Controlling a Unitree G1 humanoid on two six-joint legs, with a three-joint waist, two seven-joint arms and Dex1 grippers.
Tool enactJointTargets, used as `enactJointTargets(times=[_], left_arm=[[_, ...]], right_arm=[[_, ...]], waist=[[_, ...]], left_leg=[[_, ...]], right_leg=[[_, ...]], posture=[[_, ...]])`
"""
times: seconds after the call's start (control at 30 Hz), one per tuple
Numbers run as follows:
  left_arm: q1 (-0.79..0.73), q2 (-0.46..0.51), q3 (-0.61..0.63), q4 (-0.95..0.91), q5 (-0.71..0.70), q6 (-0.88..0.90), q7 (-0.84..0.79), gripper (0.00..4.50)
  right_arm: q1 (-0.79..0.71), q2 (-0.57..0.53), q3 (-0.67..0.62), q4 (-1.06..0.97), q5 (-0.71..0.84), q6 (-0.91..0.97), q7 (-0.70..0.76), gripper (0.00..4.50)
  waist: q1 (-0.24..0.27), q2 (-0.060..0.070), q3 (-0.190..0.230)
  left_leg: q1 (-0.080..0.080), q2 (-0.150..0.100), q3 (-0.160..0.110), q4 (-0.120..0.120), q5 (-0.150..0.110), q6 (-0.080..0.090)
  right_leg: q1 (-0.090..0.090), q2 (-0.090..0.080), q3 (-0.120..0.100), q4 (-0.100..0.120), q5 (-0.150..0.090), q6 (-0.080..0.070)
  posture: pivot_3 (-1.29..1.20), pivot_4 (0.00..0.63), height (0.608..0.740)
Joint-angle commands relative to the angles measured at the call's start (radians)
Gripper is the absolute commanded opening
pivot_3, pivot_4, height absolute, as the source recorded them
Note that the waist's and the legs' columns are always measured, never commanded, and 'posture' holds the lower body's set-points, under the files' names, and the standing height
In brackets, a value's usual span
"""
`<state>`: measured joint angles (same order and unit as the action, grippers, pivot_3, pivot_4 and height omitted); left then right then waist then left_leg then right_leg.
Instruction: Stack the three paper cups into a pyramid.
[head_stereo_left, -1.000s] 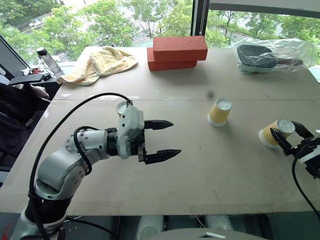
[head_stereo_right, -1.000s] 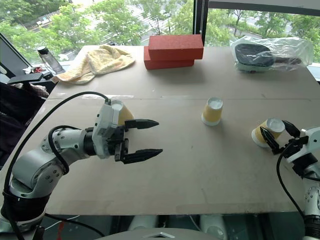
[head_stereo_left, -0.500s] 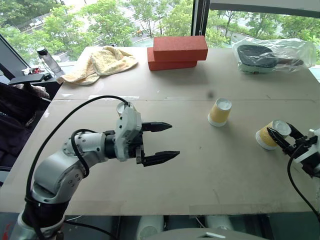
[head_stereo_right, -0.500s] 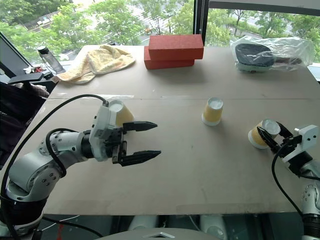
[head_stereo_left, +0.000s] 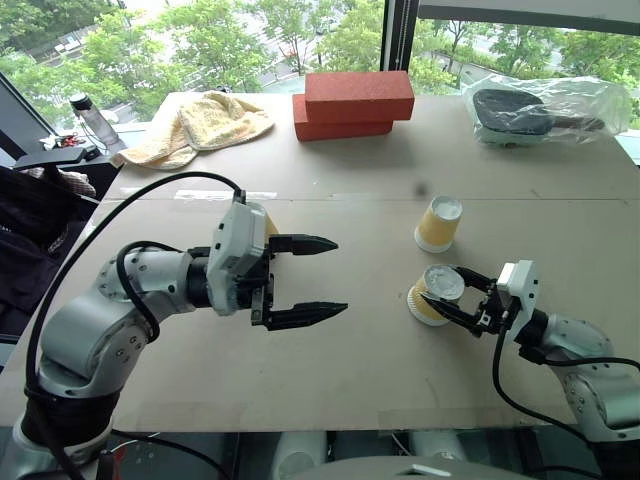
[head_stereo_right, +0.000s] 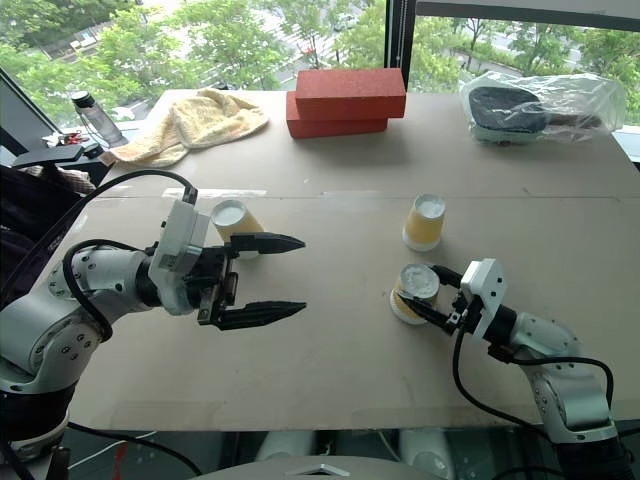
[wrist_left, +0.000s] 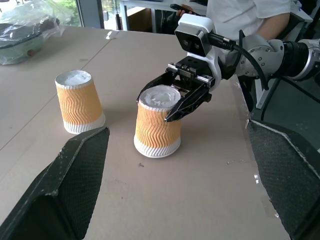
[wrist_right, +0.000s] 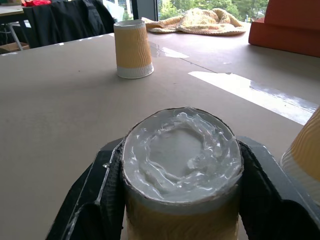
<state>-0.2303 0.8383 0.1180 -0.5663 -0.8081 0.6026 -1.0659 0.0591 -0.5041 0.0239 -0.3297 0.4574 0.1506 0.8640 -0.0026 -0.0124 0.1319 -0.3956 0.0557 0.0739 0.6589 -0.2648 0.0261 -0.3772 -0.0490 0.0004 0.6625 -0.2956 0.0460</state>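
the right claw (head_stereo_left: 452, 297) is squeezing 1 of the 3 paper cups near its top. this held cup (head_stereo_left: 430, 295) is sitting upside down on the table (head_stereo_left: 360, 370), with its white base facing up and its white rim on the tabletop. in the right wrist view, 1 black finger (wrist_right: 105, 180) is pressing on each side of the held cup. the claw is reaching level and toward the robot's left.

the second cup (head_stereo_left: 439, 223) is standing upside down just past the right claw, farther out on the table. it is near the held cup, but the 2 cups are not touching.

the left claw (head_stereo_left: 325, 277) is wide open and is holding nothing. it is hanging over the table and pointing toward the right claw. both cups on that side are sitting well apart from its fingertips (head_stereo_left: 322, 243), out in front of them.

the third cup (head_stereo_right: 233, 219) is standing upside down close behind the left claw, next to the white wrist block. in the right wrist view this cup is showing far past the held cup.

no cup is sitting on top of another cup yet.

far beyond both claws, 2 red bricks (head_stereo_left: 355, 103) are lying stacked, a yellow towel (head_stereo_left: 200, 125) is lying past the left claw, and a clear plastic bag (head_stereo_left: 545, 108) is lying past the right claw.
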Motion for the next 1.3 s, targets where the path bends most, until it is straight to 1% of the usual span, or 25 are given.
enactJointTargets(times=[0.03, 0.07, 0.23, 0.33, 0.4, 0.53, 0.7, 0.87, 1.03, 1.07, 1.1, 1.17, 1.2, 1.23, 1.3], left_arm=[[-0.01, 0.007, 0.005, -0.018, -0.009, -0.007, -0.006, 4.5], [-0.007, 0.008, 0.004, -0.017, -0.006, -0.009, -0.007, 4.5], [-0.004, 0.006, 0.022, -0.016, -0.018, -0.008, 0.0, 4.5], [-0.026, -0.013, 0.029, -0.012, -0.039, 0.002, 0.026, 4.5], [-0.044, -0.028, 0.034, -0.006, -0.062, 0.017, 0.054, 4.5], [-0.056, -0.033, 0.039, 0.002, -0.092, 0.046, 0.082, 4.5], [-0.039, -0.019, 0.054, -0.005, -0.095, 0.059, 0.089, 4.5], [-0.016, -0.012, 0.077, -0.024, -0.107, 0.065, 0.102, 4.5], [-0.001, -0.009, 0.088, -0.033, -0.117, 0.067, 0.116, 4.5], [0.001, -0.007, 0.089, -0.033, -0.118, 0.066, 0.117, 4.5], [0.003, -0.007, 0.09, -0.033, -0.117, 0.065, 0.116, 4.5], [0.007, -0.005, 0.093, -0.031, -0.114, 0.063, 0.112, 4.5], [0.009, -0.005, 0.092, -0.03, -0.113, 0.062, 0.11, 4.5], [0.009, -0.005, 0.091, -0.029, -0.112, 0.061, 0.107, 4.5], [0.009, -0.005, 0.085, -0.025, -0.107, 0.057, 0.101, 4.5]], right_arm=[[-0.018, 0.001, 0.021, -0.051, 0.012, 0.015, 0.01, 4.28], [-0.026, 0.0, 0.007, -0.066, 0.031, 0.024, 0.005, 4.48], [-0.105, -0.036, -0.133, -0.088, 0.131, 0.066, -0.026, 4.48], [-0.221, -0.018, -0.166, -0.027, 0.118, 0.07, -0.094, 4.48], [-0.288, -0.004, -0.156, 0.045, 0.06, 0.063, -0.141, 4.48], [-0.387, 0.02, -0.101, 0.202, -0.022, 0.087, -0.177, 4.48], [-0.495, 0.078, -0.082, 0.371, -0.066, 0.086, -0.211, 4.48], [-0.528, 0.086, -0.067, 0.475, -0.114, 0.055, -0.189, 4.48], [-0.539, 0.1, -0.064, 0.516, -0.11, 0.062, -0.152, 4.48], [-0.541, 0.106, -0.068, 0.519, -0.11, 0.054, -0.154, 3.93], [-0.542, 0.109, -0.07, 0.52, -0.108, 0.052, -0.149, 3.59], [-0.541, 0.113, -0.074, 0.518, -0.11, 0.049, -0.146, 2.59], [-0.538, 0.114, -0.078, 0.513, -0.108, 0.048, -0.144, 2.3], [-0.535, 0.115, -0.082, 0.508, -0.107, 0.044, -0.144, 2.15], [-0.528, 0.113, -0.092, 0.497, -0.107, 0.033, -0.149, 2.14]], waist=[[0.0, 0.0, 0.0], [0.0, 0.0, 0.0], [-0.001, 0.0, 0.001], [-0.004, -0.001, 0.002], [-0.008, -0.001, 0.002], [-0.008, -0.002, 0.002], [-0.009, -0.001, 0.004], [-0.008, -0.001, 0.004], [-0.009, -0.001, 0.004], [-0.01, -0.001, 0.004], [-0.01, -0.001, 0.004], [-0.011, -0.001, 0.004], [-0.011, -0.001, 0.004], [-0.011, -0.001, 0.004], [-0.01, -0.001, 0.004]], left_leg=[[0.0, 0.0, 0.0, 0.0, 0.0, 0.0], [0.0, 0.0, 0.0, 0.0, 0.0, 0.0], [0.0, 0.0, 0.0, 0.0, 0.0, 0.0], [0.0, 0.0, 0.0, 0.0, 0.0, 0.0], [0.0, 0.0, 0.0, 0.0, 0.0, 0.0], [0.0, 0.0, 0.0, 0.0, 0.001, -0.002], [-0.002, 0.0, 0.0, 0.0, 0.002, -0.003], [-0.002, 0.001, 0.0, 0.0, 0.002, -0.003], [-0.002, 0.001, 0.0, 0.0, 0.002, -0.003], [-0.002, 0.001, 0.0, 0.0, 0.002, -0.003], [-0.002, 0.001, 0.0, 0.0, 0.002, -0.003], [-0.002, 0.001, 0.0, 0.0, 0.002, -0.003], [-0.002, 0.001, 0.0, 0.0, 0.002, -0.003], [-0.002, 0.001, 0.0, 0.0, 0.002, -0.003], [-0.002, 0.001, 0.0, 0.0, 0.002, -0.003]], right_leg=[[0.0, 0.0, 0.0, 0.0, 0.0, 0.0], [0.0, 0.0, 0.0, 0.0, 0.0, 0.0], [0.0, 0.0, 0.0, 0.0, 0.0, 0.0], [0.0, 0.0, 0.0, 0.0, 0.0, 0.0], [0.0, 0.0, 0.0, 0.001, 0.0, 0.0], [0.0, 0.0, 0.0, 0.0, 0.0, 0.0], [-0.002, 0.0, 0.0, 0.0, 0.0, 0.0], [-0.002, 0.0, 0.0, 0.0, 0.0, 0.0], [-0.002, 0.0, 0.0, 0.0, 0.0, 0.0], [-0.002, 0.0, 0.0, 0.0, 0.0, 0.0], [-0.002, 0.0, 0.0, 0.0, 0.0, 0.0], [-0.002, 0.0, 0.0, 0.001, 0.0, 0.0], [-0.002, 0.0, 0.0, 0.001, 0.0, 0.0], [-0.002, 0.0, 0.0, 0.001, 0.0, 0.0], [-0.002, 0.0, 0.0, 0.0, 0.0, 0.0]], posture=[[0.0, 0.15, 0.73], [0.0, 0.15, 0.73], [0.0, 0.15, 0.73], [0.0, 0.15, 0.73], [0.0, 0.15, 0.73], [0.0, 0.15, 0.73], [0.0, 0.15, 0.73], [0.0, 0.15, 0.73], [0.0, 0.15, 0.73], [0.0, 0.15, 0.73], [0.0, 0.15, 0.73], [0.0, 0.15, 0.73], [0.0, 0.15, 0.73], [0.0, 0.15, 0.73], [0.0, 0.15, 0.73]])
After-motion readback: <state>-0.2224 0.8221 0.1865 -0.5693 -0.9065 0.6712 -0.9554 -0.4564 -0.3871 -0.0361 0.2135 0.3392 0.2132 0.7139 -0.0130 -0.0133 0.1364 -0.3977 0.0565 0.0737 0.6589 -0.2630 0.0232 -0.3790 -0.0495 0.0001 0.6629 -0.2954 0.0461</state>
